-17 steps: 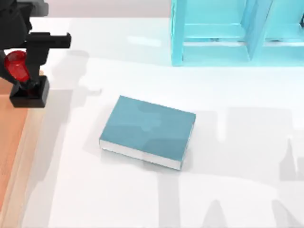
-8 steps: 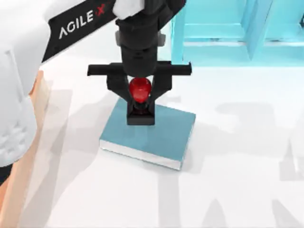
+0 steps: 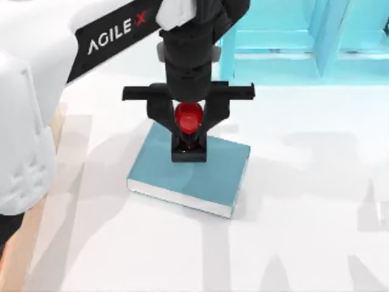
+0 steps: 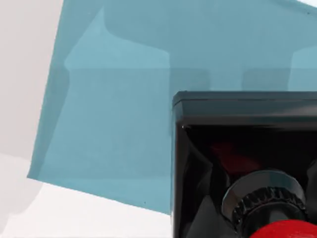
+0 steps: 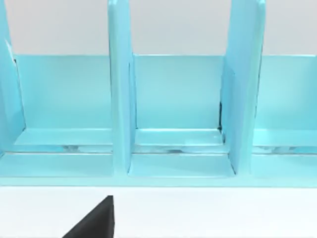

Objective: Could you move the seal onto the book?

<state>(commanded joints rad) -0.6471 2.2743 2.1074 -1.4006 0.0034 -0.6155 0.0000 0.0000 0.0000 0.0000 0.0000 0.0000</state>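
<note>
The left gripper [image 3: 189, 125] is clenched on the seal [image 3: 188, 131], its black fingers [image 3: 159, 109] flanking the glossy red rounded knob while the square black base sits over the teal book's [image 3: 200, 179] far edge. The book's cover is plain and matte, with white page edges; a cyan shelf unit [image 3: 292, 42] stands behind.

The seal [image 3: 188, 131] has a glossy red knob and black base. The book [image 3: 206, 176] beneath it is plain teal with white page edges. The shelf [image 3: 292, 42] is cyan, the surface [image 3: 304, 213] white.
</note>
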